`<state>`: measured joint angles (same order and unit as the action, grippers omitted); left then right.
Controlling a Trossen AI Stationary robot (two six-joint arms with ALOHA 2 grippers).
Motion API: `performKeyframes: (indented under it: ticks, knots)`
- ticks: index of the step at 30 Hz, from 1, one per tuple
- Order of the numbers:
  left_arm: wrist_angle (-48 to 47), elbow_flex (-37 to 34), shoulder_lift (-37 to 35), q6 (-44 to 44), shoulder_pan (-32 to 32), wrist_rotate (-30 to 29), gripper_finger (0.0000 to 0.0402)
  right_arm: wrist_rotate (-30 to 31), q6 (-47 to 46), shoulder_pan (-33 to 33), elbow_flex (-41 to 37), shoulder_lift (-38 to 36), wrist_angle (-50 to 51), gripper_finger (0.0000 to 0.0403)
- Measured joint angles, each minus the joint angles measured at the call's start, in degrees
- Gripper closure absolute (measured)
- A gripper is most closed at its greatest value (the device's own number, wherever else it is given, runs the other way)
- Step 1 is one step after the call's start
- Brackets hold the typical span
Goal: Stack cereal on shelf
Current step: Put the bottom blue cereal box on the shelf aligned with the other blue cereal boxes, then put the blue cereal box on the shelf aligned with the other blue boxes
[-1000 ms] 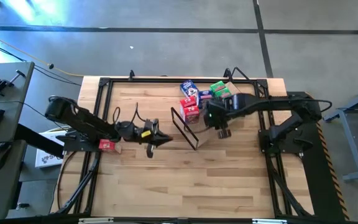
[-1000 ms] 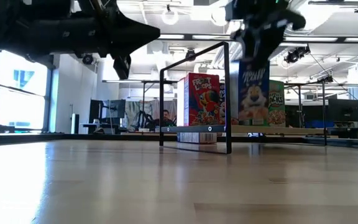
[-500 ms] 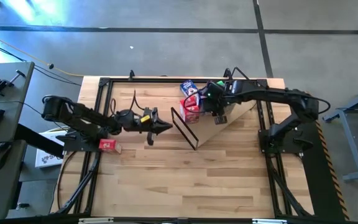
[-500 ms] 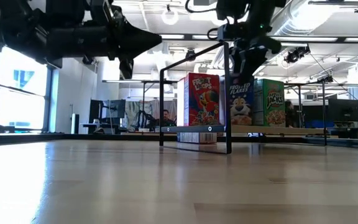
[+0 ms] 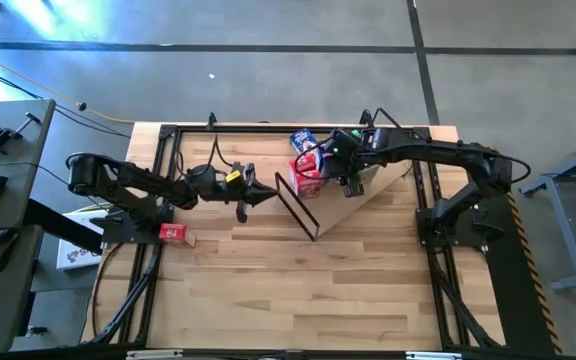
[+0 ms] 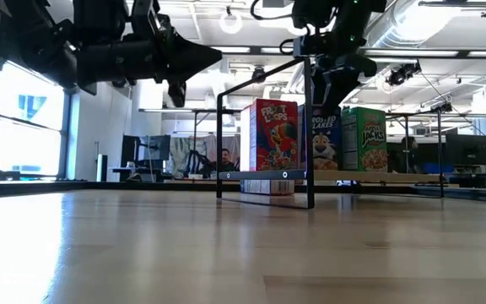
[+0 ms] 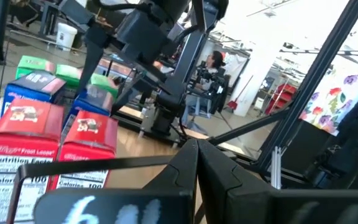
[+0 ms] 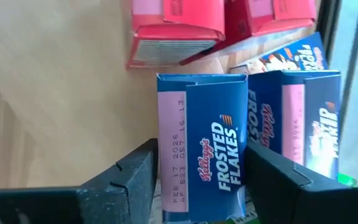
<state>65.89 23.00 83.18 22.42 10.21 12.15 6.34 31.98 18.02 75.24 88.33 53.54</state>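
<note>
The right hand, fingers spread, straddles a blue Frosted Flakes box standing on the shelf (label clearest from the wrist), while the left hand hovers pressed together above the surface.

Cereal: glossy printed cardboard. Shelf: matt pale plywood, thin black wire. Fingers: matt black plastic.

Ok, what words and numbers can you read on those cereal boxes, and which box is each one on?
"Kellogg's FROSTED FLAKES": blue box between the right gripper's open fingers.
"FEB 17 2026": pink strip on that box; the code line below is unclear.
"FROOT LOOPS": red box, low view.
"FROSTED FLAKES": blue box in the low view.
"JACKS": green box.
"Nutrition Facts", "100": red box panel, left wrist view.
Most other print is too small.
</note>
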Motion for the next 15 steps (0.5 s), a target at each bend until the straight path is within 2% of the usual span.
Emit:
performKeyframes:
  ticks: [6, 15]
  knots:
    - [-0.07, 0.75, 0.0, 0.01, 1.6, 3.06, 0.0401, 2.69, -0.18, 0.0, 0.0, 0.0, 0.05, 0.0202]
    - [-0.04, 0.77, 0.0, 0.47, 3.44, 3.27, 0.0401, 5.63, -1.48, 0.0, 4.42, -0.02, 1.53, 0.02]
